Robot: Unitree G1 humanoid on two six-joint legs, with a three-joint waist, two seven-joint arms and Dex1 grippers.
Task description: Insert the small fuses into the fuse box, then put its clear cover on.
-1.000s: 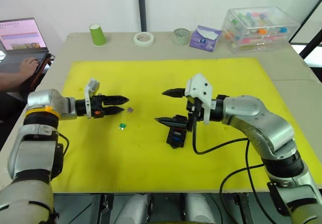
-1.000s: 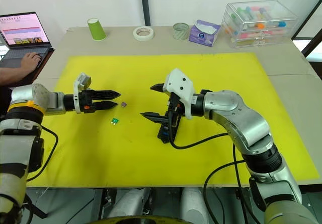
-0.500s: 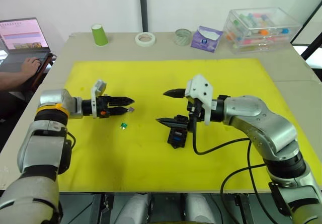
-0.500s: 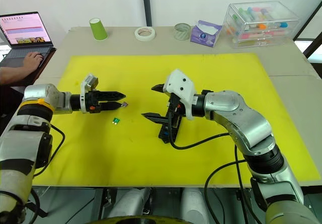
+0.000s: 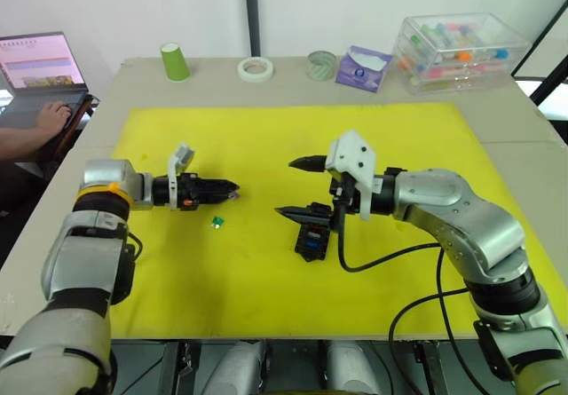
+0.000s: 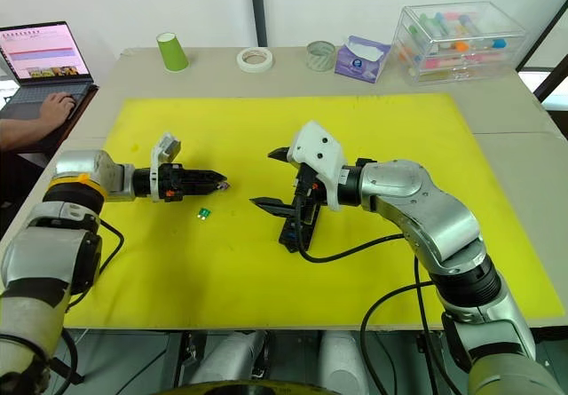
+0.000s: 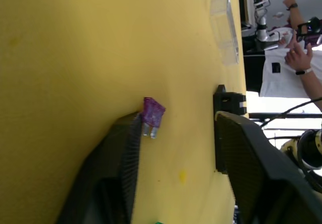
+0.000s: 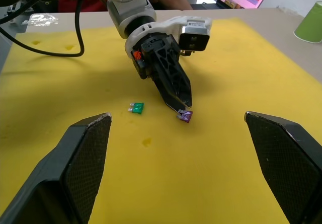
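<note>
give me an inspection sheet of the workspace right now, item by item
surface: yellow mat on a beige table.
job's things: purple fuse on the mat at the left gripper's tip; green fuse loose nearby; fuse box under the right gripper; clear cover lying apart on the mat.
clutter: green cup, tape roll, second roll, tissue pack, storage box along the far edge.
grippers: left gripper jaws open around the purple fuse, one finger touching it; right gripper wide open, empty.
cables: black cable looping from the right wrist.
surroundings: laptop with a person's hand on it.
</note>
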